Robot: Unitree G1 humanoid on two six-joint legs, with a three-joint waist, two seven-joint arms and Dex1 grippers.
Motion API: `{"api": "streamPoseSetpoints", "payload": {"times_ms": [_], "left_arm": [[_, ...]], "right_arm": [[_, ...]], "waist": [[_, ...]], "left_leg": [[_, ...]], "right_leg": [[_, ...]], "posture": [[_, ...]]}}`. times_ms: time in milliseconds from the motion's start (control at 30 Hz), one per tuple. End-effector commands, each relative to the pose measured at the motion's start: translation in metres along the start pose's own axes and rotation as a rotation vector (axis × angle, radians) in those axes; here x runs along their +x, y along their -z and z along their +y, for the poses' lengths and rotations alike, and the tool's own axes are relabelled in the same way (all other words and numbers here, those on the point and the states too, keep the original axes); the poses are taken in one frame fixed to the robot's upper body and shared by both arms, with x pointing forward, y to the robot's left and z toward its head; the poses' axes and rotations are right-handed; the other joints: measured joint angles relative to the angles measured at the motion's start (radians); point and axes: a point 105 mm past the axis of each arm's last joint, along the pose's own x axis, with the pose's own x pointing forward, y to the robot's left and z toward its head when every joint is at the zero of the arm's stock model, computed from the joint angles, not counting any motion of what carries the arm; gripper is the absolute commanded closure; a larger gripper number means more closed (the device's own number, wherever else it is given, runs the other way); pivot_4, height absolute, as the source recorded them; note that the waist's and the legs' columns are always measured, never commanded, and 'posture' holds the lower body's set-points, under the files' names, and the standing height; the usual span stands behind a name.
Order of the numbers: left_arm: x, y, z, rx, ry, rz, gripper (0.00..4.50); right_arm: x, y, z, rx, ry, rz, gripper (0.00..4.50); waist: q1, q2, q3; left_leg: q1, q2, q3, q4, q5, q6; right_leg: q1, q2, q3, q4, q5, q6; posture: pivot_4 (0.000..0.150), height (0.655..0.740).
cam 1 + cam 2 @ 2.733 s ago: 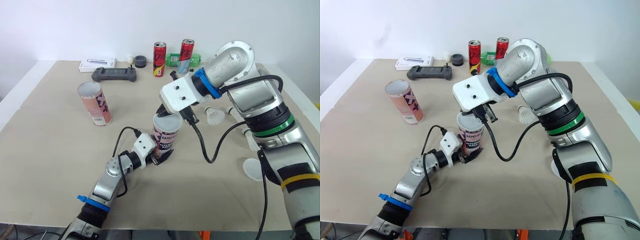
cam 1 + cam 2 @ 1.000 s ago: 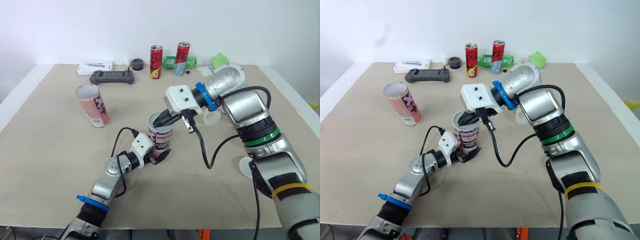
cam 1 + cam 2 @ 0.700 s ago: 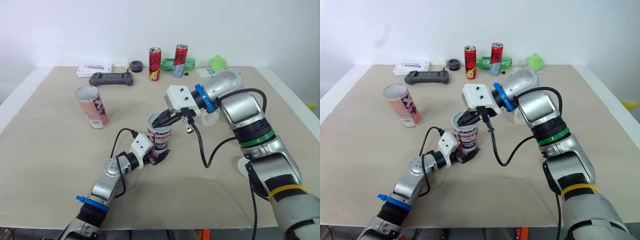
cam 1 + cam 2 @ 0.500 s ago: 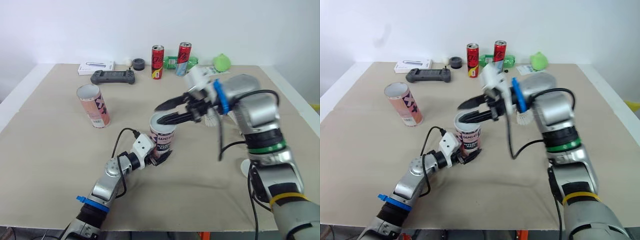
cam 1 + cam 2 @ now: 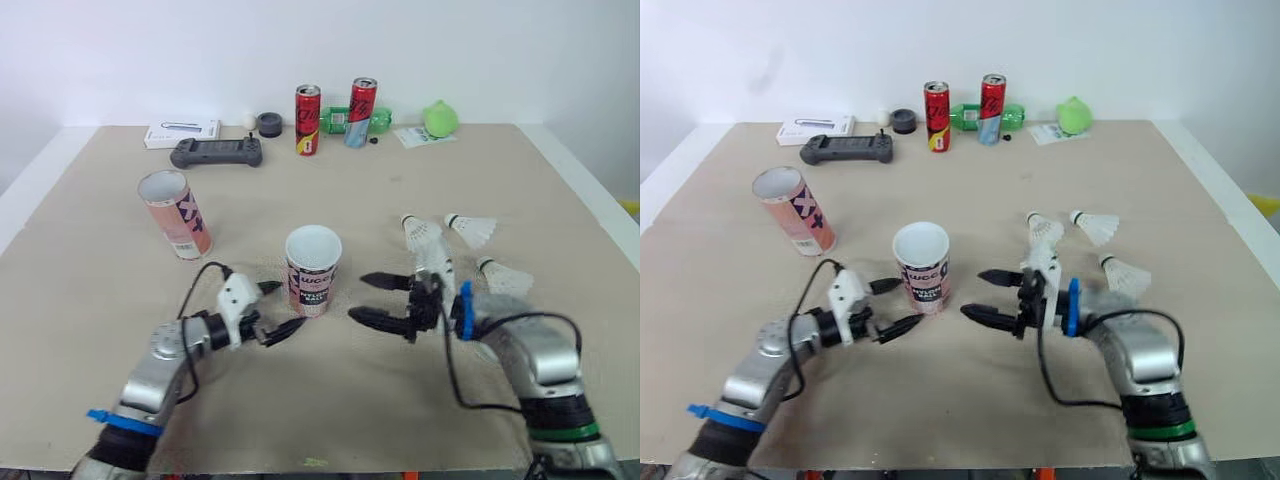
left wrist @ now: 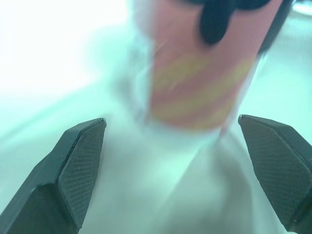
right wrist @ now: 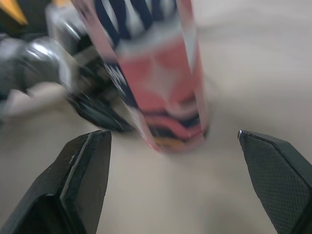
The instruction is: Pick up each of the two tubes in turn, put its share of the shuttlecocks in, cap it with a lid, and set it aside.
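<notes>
Flanking the open-topped tube (image 5: pixel 313 270), upright mid-counter (image 5: pixel 420 160), with the left pincer (image 5: pixel 283 305) just beside its base and the right pincer (image 5: pixel 360 298) near the other side. Both spread wide, clamped on nothing. Could topple the tube if closed low or off-centre, or shove it sideways if one finger lands first. Could also clip the loose shuttlecocks (image 5: pixel 420 233) lying just behind the right pincer and scatter them on any backward swing. Second tube (image 5: pixel 173 213) well apart to the left, likely safe.
</notes>
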Motion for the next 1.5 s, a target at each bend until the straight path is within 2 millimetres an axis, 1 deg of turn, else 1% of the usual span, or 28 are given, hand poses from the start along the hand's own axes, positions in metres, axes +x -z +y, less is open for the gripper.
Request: {"api": "streamPoseSetpoints", "payload": {"times_ms": [33, 67, 133, 200, 267, 333, 567, 700, 800, 867, 1000, 1067, 1100, 1133, 1167, 1267, 1300, 1400, 1433, 1500], "left_arm": [[-0.018, -0.022, 0.003, 0.004, 0.011, -0.069, 0.00], [-0.021, -0.024, 0.003, -0.002, 0.011, -0.073, 0.00], [-0.028, -0.032, -0.001, -0.028, 0.032, -0.088, 0.00], [-0.031, -0.037, -0.006, -0.044, 0.046, -0.092, 0.00], [-0.031, -0.037, -0.009, -0.047, 0.044, -0.086, 0.00], [-0.031, -0.037, -0.011, -0.050, 0.037, -0.084, 0.00], [-0.030, -0.035, -0.012, -0.037, -0.025, -0.081, 0.00], [-0.032, -0.034, -0.010, -0.031, -0.051, -0.084, 0.00], [-0.033, -0.034, -0.009, -0.028, -0.066, -0.087, 0.00], [-0.034, -0.034, -0.008, -0.025, -0.078, -0.087, 0.00], [-0.033, -0.035, -0.008, -0.020, -0.089, -0.094, 0.00], [-0.033, -0.035, -0.008, -0.019, -0.089, -0.094, 0.00], [-0.033, -0.035, -0.008, -0.019, -0.089, -0.094, 0.00], [-0.033, -0.035, -0.008, -0.019, -0.089, -0.094, 0.00], [-0.033, -0.035, -0.008, -0.019, -0.089, -0.095, 0.00], [-0.032, -0.037, -0.008, -0.019, -0.088, -0.100, 0.00], [-0.031, -0.040, -0.007, -0.020, -0.089, -0.112, 0.00], [-0.028, -0.057, -0.006, -0.010, -0.079, -0.152, 0.00], [-0.026, -0.066, -0.005, -0.003, -0.075, -0.171, 0.00], [-0.022, -0.084, 0.000, 0.015, -0.075, -0.211, 0.00]], "right_arm": [[0.021, 0.000, -0.001, -0.071, 0.040, -0.065, 0.04], [0.026, 0.002, -0.001, -0.078, 0.045, -0.074, 0.04], [0.043, 0.001, -0.003, -0.079, 0.057, -0.116, 0.04], [0.057, -0.001, -0.003, -0.084, 0.045, -0.137, 0.04], [0.068, -0.002, -0.002, -0.091, 0.024, -0.147, 0.04], [0.076, -0.003, -0.002, -0.102, 0.007, -0.151, 0.04], [0.112, -0.010, -0.001, -0.181, -0.038, -0.160, 0.04], [0.126, -0.010, -0.001, -0.213, -0.061, -0.144, 0.04], [0.132, -0.012, -0.004, -0.226, -0.064, -0.143, 0.04], [0.136, -0.016, -0.006, -0.232, -0.062, -0.152, 0.04], [0.139, -0.019, -0.005, -0.233, -0.079, -0.164, 0.04], [0.139, -0.019, -0.005, -0.233, -0.085, -0.165, 0.54], [0.139, -0.019, -0.003, -0.230, -0.097, -0.164, 0.69], [0.138, -0.018, -0.002, -0.229, -0.105, -0.163, 1.10], [0.137, -0.018, -0.001, -0.228, -0.111, -0.166, 1.33], [0.132, -0.022, 0.001, -0.215, -0.121, -0.188, 1.33], [0.129, -0.024, 0.001, -0.219, -0.120, -0.195, 1.33], [0.115, -0.037, 0.000, -0.234, -0.101, -0.224, 1.33], [0.105, -0.046, -0.002, -0.231, -0.083, -0.244, 1.33], [0.080, -0.064, -0.009, -0.217, -0.011, -0.290, 1.33]], "waist": [[0.000, -0.004, 0.004], [0.000, -0.005, 0.005], [-0.001, -0.009, 0.009], [-0.004, -0.010, 0.010], [-0.004, -0.010, 0.010], [-0.004, -0.010, 0.010], [-0.009, -0.010, 0.010], [-0.010, -0.010, 0.010], [-0.010, -0.010, 0.010], [-0.010, -0.010, 0.010], [-0.010, -0.010, 0.010], [-0.010, -0.010, 0.010], [-0.010, -0.010, 0.010], [-0.010, -0.010, 0.010], [-0.010, -0.010, 0.010], [-0.010, -0.010, 0.010], [-0.010, -0.010, 0.010], [-0.009, -0.010, 0.010], [-0.007, -0.010, 0.010], [0.000, -0.009, 0.010]], "left_leg": [[0.000, 0.000, 0.000, 0.001, 0.000, -0.001], [0.000, 0.000, 0.000, 0.001, 0.001, -0.001], [-0.001, 0.000, 0.000, 0.002, 0.001, -0.002], [-0.002, 0.000, 0.000, 0.002, 0.001, -0.002], [-0.002, 0.000, 0.000, 0.002, 0.001, -0.003], [-0.002, 0.000, 0.000, 0.002, 0.001, -0.003], [-0.002, 0.000, -0.001, 0.001, 0.000, -0.004], [-0.002, 0.000, -0.001, 0.002, 0.000, -0.004], [-0.002, 0.000, -0.001, 0.002, 0.000, -0.004], [-0.002, 0.000, -0.001, 0.002, 0.000, -0.004], [-0.002, 0.000, -0.001, 0.002, 0.000, -0.004], [-0.002, 0.000, -0.001, 0.002, 0.000, -0.004], [-0.002, 0.000, -0.001, 0.002, 0.000, -0.004], [-0.002, 0.000, -0.001, 0.002, 0.000, -0.004], [-0.002, 0.000, -0.001, 0.002, 0.000, -0.004], [-0.002, 0.000, -0.001, 0.002, 0.000, -0.004], [-0.002, 0.000, -0.001, 0.002, 0.000, -0.004], [-0.003, 0.000, -0.002, 0.002, 0.000, -0.004], [-0.004, 0.000, -0.002, 0.003, 0.000, -0.004], [-0.007, 0.000, -0.005, 0.004, 0.000, -0.004]], "right_leg": [[0.000, 0.000, 0.000, 0.000, 0.000, 0.000], [0.000, 0.000, 0.000, 0.000, 0.000, -0.001], [0.001, -0.001, 0.000, 0.000, 0.000, -0.003], [0.000, -0.001, 0.000, 0.000, 0.000, -0.004], [0.000, -0.002, 0.000, 0.000, 0.002, -0.001], [0.000, -0.002, -0.001, 0.000, 0.002, -0.001], [-0.001, -0.001, -0.001, 0.000, 0.002, -0.002], [-0.001, -0.001, -0.001, 0.000, 0.002, -0.003], [0.000, -0.001, -0.001, 0.001, 0.003, -0.003], [0.000, -0.001, -0.001, 0.001, 0.005, -0.008], [0.000, -0.001, -0.001, 0.001, 0.006, -0.009], [0.000, -0.001, -0.001, 0.001, 0.006, -0.009], [0.000, -0.001, -0.001, 0.001, 0.006, -0.009], [0.000, -0.001, -0.001, 0.001, 0.006, -0.009], [0.000, -0.001, -0.001, 0.001, 0.006, -0.009], [0.000, -0.001, -0.001, 0.001, 0.006, -0.009], [0.000, -0.001, -0.001, 0.001, 0.006, -0.009], [-0.001, -0.001, -0.002, 0.001, 0.006, -0.009], [-0.001, -0.001, -0.002, 0.001, 0.006, -0.009], [-0.002, -0.001, -0.004, 0.001, 0.006, -0.009]], "posture": [[0.150, 0.7400], [0.150, 0.7400], [0.150, 0.7400], [0.150, 0.7400], [0.150, 0.7400], [0.150, 0.7400], [0.150, 0.7400], [0.150, 0.7400], [0.150, 0.7400], [0.150, 0.7400], [0.150, 0.7400], [0.150, 0.7400], [0.150, 0.7400], [0.150, 0.7400], [0.150, 0.7400], [0.150, 0.7400], [0.150, 0.7400], [0.150, 0.7400], [0.150, 0.7400], [0.150, 0.7400]]}}
